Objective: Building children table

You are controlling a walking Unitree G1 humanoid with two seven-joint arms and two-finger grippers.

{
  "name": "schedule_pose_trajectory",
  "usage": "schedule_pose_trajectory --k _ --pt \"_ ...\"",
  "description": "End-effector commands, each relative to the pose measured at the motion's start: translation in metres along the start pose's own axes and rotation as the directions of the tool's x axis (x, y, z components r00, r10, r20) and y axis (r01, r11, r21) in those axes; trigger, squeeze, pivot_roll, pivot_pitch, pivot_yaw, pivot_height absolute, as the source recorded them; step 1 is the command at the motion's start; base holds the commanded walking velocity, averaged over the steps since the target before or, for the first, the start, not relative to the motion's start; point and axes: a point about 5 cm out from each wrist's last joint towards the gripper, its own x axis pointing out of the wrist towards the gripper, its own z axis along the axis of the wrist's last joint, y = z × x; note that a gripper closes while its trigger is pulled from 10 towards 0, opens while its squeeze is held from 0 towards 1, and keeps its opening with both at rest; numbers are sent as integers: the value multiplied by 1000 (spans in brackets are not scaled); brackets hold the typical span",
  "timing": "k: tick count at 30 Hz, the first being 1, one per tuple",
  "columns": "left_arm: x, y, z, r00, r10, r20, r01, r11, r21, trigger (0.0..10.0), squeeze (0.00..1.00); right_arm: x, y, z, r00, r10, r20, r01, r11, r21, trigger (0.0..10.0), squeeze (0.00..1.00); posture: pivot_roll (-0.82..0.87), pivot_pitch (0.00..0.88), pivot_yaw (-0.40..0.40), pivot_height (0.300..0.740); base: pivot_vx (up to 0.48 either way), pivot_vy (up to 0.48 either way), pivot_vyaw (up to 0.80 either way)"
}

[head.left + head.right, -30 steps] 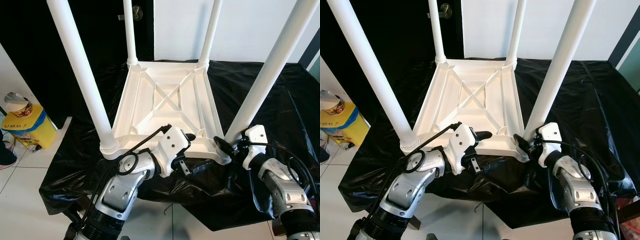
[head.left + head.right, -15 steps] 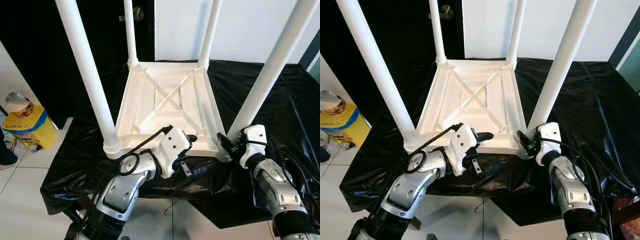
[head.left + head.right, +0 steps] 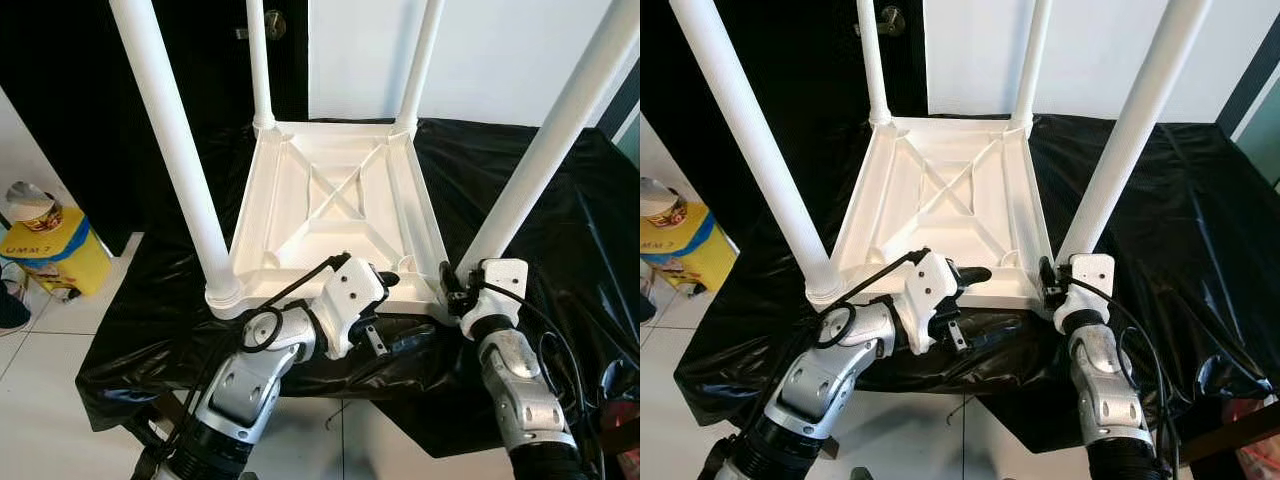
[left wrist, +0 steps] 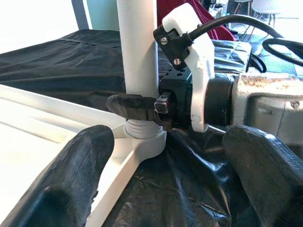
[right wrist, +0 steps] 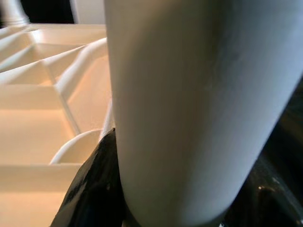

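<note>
- So the children's table [image 3: 340,205] is flipped upside down on a surface covered in black plastic sheet [image 3: 520,190], top face down, all four white legs sticking straight up.
- The one that matters is the near right leg [image 3: 545,165]. It stands in the corner socket [image 4: 142,137] closest to the robot's right side, long axis basically vertical, with a slight lean in the head views.
- The right gripper [image 4: 135,108] is right at the base of that leg, just above the threaded collar. In the left wrist view one black finger wraps the front of the leg, so I'd say it's pinching the leg. The right wrist view agrees: the white tube sits hard up against the camera with a dark finger [image 5: 94,189] alongside.
- The left gripper [image 3: 395,335] hangs at the near edge of the tabletop, between the two near legs. Its fingers are spread wide with nothing between them, pointed toward that same corner.
- The key relation: the leg runs up and down, the right jaws cross it sideways at its foot, and the right arm is clearly nearer. My guess is the next move is twisting or seating the leg in its socket, so the grip has to stay square to that vertical axis.
</note>
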Motion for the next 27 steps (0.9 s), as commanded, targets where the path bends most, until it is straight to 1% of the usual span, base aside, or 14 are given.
schedule_pose_trajectory --k 1,2,3,4,5,13,19,20,21,24,26,27 --pt "1 -1 -3 999 36 -7 -37 999 -12 10000 0 -6 1 -13 996 -56 -66 56 998 -3 10000 0 -90 0 -51 740 0 0 0" --pt "1 -1 -3 999 39 -6 -39 999 -15 10000 0 -7 8 -10 996 -78 -49 79 997 7 10000 0 -92 0 -49 740 0 0 0" --pt "1 -1 -3 999 39 -6 -39 999 -15 10000 0 -7 8 -10 996 -78 -49 79 997 7 10000 0 -92 0 -49 740 0 0 0" --pt "1 -1 -3 999 40 -6 -41 999 -18 10000 0 -7 16 -7 997 -66 -38 67 998 22 10000 0 -92 0 -49 740 0 0 0" --pt "1 -2 -3 999 40 -6 -40 999 -20 10000 0 -7 20 -4 999 -47 -20 47 999 20 10000 0 -93 0 -47 740 0 0 0" --pt "1 -2 -3 999 40 -5 -40 999 -20 10000 0 -9 22 -3 999 -33 -18 33 999 17 10000 0 -89 0 -47 740 0 0 0" --pt "-1 0 -2 999 52 -11 -52 998 -20 10000 0 -10 23 0 999 -45 -14 46 999 3 10000 0 -93 13 -38 740 0 0 0" --pt "-1 0 -2 999 52 -10 -52 998 -20 10000 0 -10 23 1 999 -49 -10 49 999 0 10000 416 -93 13 -38 740 0 0 0" --pt "-1 1 -1 999 53 -10 -53 998 -20 10000 0 -10 22 4 999 -50 2 50 999 7 10000 1000 -92 16 -38 740 0 0 0" --pt "-1 1 -1 999 54 -8 -54 998 -21 10000 0 -11 21 7 999 -46 18 45 999 11 10000 1000 -92 17 -38 740 0 0 0" --pt "-1 1 0 998 57 -4 -57 998 -24 10000 0 -13 16 14 998 -10 57 9 1000 15 10000 1000 -93 17 -38 740 0 0 0" --pt "-1 1 0 998 57 -4 -57 998 -24 10000 0 -13 16 14 998 -10 57 9 1000 15 10000 1000 -93 17 -38 740 0 0 0"
